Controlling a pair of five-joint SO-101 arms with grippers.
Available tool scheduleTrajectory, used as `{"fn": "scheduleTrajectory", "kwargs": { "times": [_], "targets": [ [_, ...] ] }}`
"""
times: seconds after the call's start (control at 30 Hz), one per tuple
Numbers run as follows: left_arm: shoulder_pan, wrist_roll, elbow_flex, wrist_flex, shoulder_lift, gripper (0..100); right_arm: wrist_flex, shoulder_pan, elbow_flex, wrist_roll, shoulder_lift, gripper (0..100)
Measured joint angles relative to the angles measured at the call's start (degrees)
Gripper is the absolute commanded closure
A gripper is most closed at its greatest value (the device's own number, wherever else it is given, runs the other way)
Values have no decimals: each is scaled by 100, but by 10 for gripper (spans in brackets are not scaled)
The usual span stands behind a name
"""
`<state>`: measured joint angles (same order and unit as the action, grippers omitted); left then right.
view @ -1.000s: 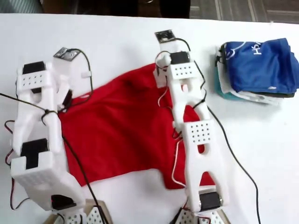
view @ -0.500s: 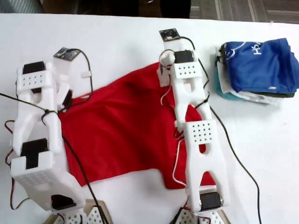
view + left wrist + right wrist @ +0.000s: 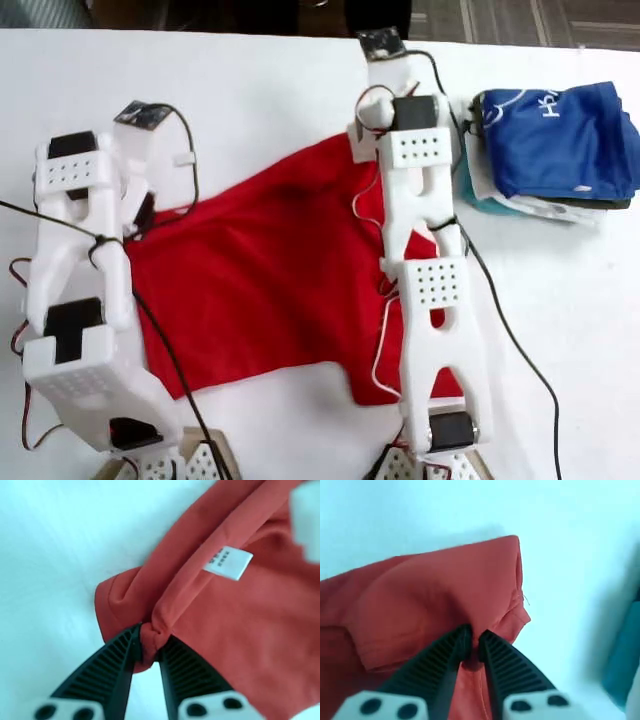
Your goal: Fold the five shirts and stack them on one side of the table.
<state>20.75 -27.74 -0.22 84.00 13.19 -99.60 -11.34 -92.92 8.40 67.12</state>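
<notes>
A red shirt (image 3: 260, 280) lies spread across the white table (image 3: 260, 90) between the two arms. My left gripper (image 3: 147, 640) is shut on a bunched fold at the shirt's left edge (image 3: 125, 600), near a white label (image 3: 227, 562). My right gripper (image 3: 474, 640) is shut on the shirt's far right corner (image 3: 485, 575). In the high view the left arm (image 3: 85, 250) stands over the shirt's left side and the right arm (image 3: 425, 240) over its right side. A stack of folded shirts (image 3: 550, 150), blue on top, sits at the right.
The folded stack (image 3: 625, 665) lies just right of the right gripper. Cables (image 3: 185, 160) trail from both arms across the table. The table's far edge (image 3: 200, 32) runs along the back, with bare white surface at the far left.
The right arm has moved away toward the table's far edge and slightly right, pulling the shirt's far corner with it. The left arm has kept still.
</notes>
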Motion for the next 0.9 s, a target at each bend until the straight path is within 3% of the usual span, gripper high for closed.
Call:
{"fn": "scheduleTrajectory", "kwargs": {
  "times": [0.3, 0.4, 0.57, 0.9],
  "targets": [
    [0, 18, -1002, 1547, -53, 973, -44, 352, 229, 536, -1055, 980],
    [-9, 18, -1046, 1670, -352, 973, -44, 440, 862, 571, -1767, 980],
    [-211, 18, -510, 1714, -1389, 973, -44, 466, 2752, 571, -3429, 979],
    [-334, -114, 2277, 1521, -3349, 973, 193, 536, 7622, 1143, -6804, 978]
  ]
}}
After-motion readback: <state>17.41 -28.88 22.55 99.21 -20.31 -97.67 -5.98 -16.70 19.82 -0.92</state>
